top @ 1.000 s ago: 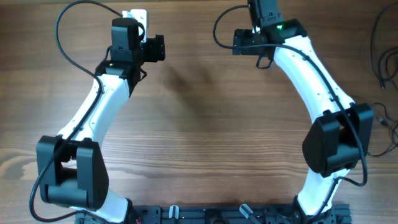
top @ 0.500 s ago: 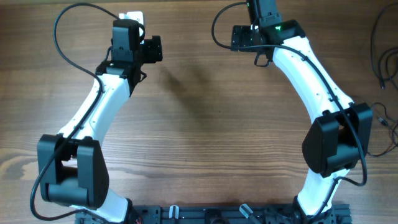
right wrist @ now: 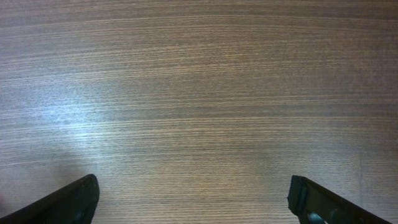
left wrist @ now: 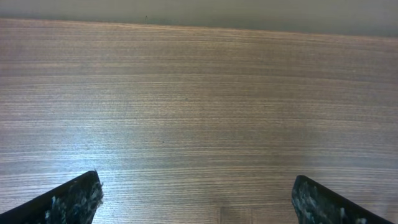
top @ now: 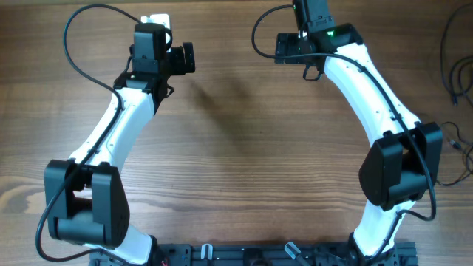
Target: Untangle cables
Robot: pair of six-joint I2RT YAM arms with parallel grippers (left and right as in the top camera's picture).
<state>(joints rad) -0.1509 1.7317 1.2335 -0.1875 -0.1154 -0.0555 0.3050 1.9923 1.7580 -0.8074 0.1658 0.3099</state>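
Jaws of left gripper (left wrist: 196, 186) and right gripper (right wrist: 193, 186) spread wide; cables (top: 443, 55) lie far right.

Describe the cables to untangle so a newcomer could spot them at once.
On the wooden table, look past the right arm to the far right edge of the overhead view. The cables lie there as loose, hair-thin black loops running out of frame, far thinner than the thick black cable arching off each arm's wrist.

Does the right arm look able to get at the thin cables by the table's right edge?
Probably yes: the right gripper has open, empty jaws, and only bare table lies between it and the cables, partly out of frame.
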